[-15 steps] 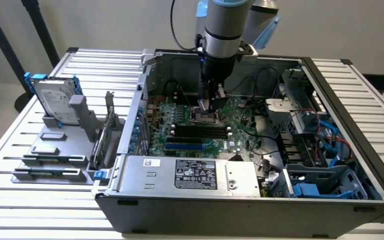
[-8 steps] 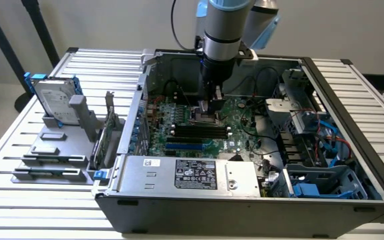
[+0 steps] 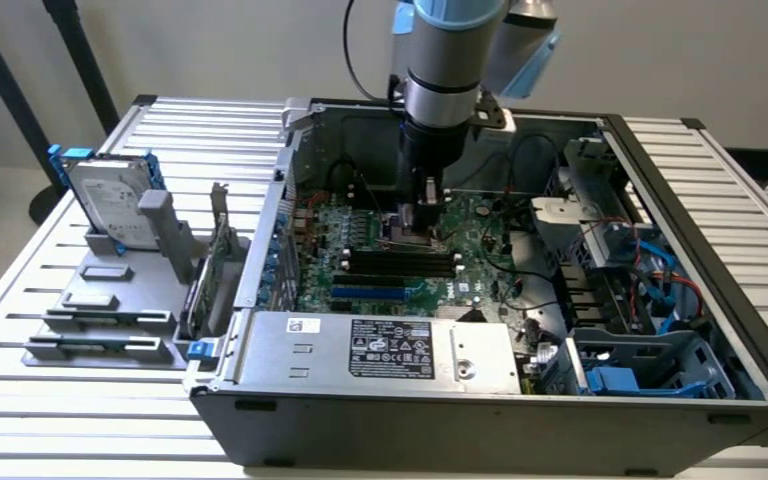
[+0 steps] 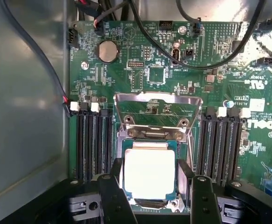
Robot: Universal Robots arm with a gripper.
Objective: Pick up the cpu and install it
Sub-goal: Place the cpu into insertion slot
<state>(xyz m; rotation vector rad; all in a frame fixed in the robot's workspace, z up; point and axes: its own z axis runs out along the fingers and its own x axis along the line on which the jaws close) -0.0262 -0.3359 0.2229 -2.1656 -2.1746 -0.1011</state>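
Currently: black two-fingered gripper [image 4: 154, 179] low over the processor socket, jaws spread, the cpu pinched between them.
The small, flat, square cpu [image 4: 149, 169] with the shiny silver metal top is held level just over the socket on the green motherboard [image 4: 173, 70], between the two fingers [image 4: 111, 198]; both fingers are against the chip's opposite edges. The hinged silver load plate [image 4: 156, 109] is raised. Black memory slots [image 4: 91, 144] flank the socket. The arm reaches into the open grey computer case [image 3: 491, 420] on the slatted worktop [image 3: 37, 400].
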